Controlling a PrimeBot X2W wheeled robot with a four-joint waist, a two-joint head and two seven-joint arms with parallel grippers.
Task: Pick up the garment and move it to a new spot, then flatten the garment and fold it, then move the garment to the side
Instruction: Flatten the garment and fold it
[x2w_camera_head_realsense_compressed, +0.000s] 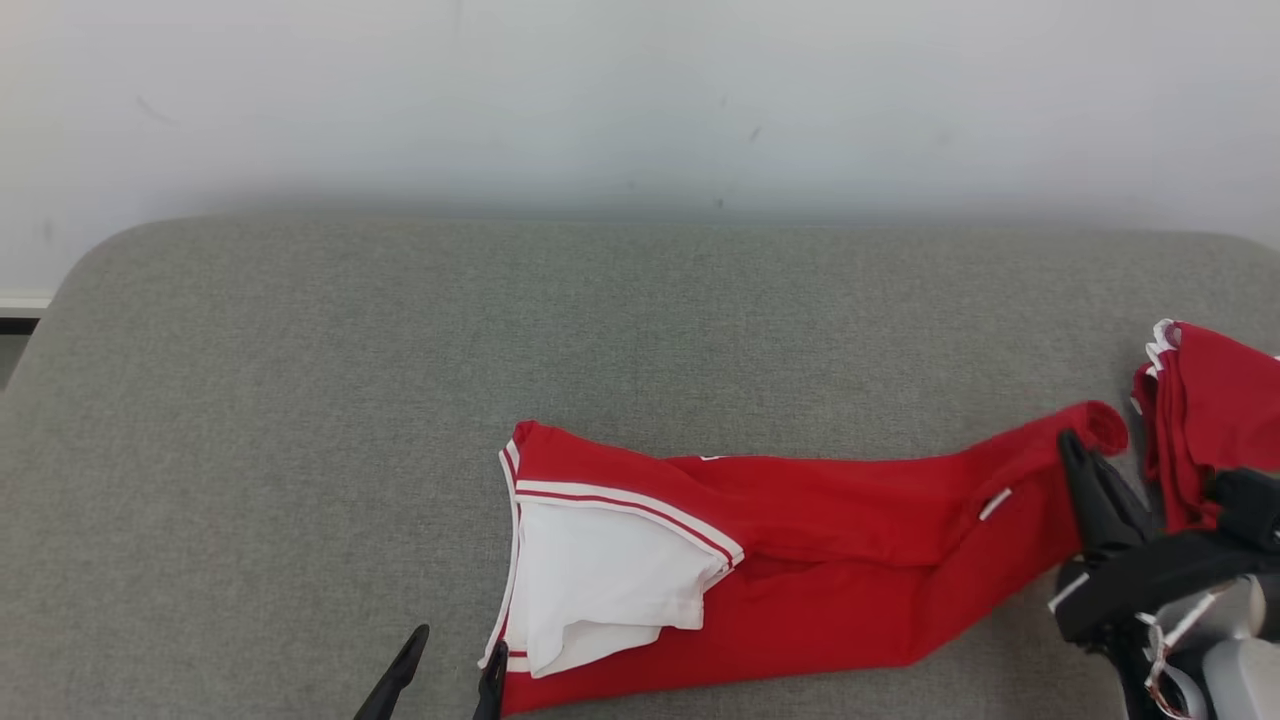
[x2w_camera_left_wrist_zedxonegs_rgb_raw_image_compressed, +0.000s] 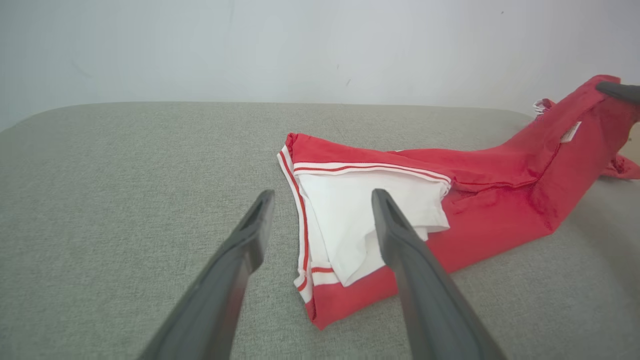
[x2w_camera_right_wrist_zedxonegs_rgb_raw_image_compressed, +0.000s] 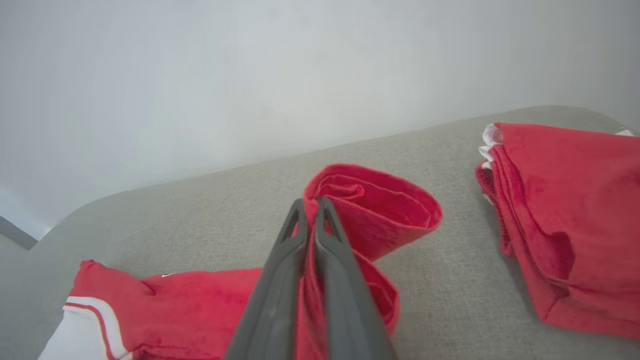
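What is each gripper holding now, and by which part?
The right gripper is shut on the red garment, pinching its rolled end on the robot's right. The left gripper is open near the white-trimmed end and holds nothing.

Legible text, brands, numbers, signs: none. One entry only: small white tag (x2w_camera_head_realsense_compressed: 995, 504) on the red garment (x2w_camera_head_realsense_compressed: 850, 560), toward its lifted end (also seen in the left wrist view); any print on it is too small and blurred to read.
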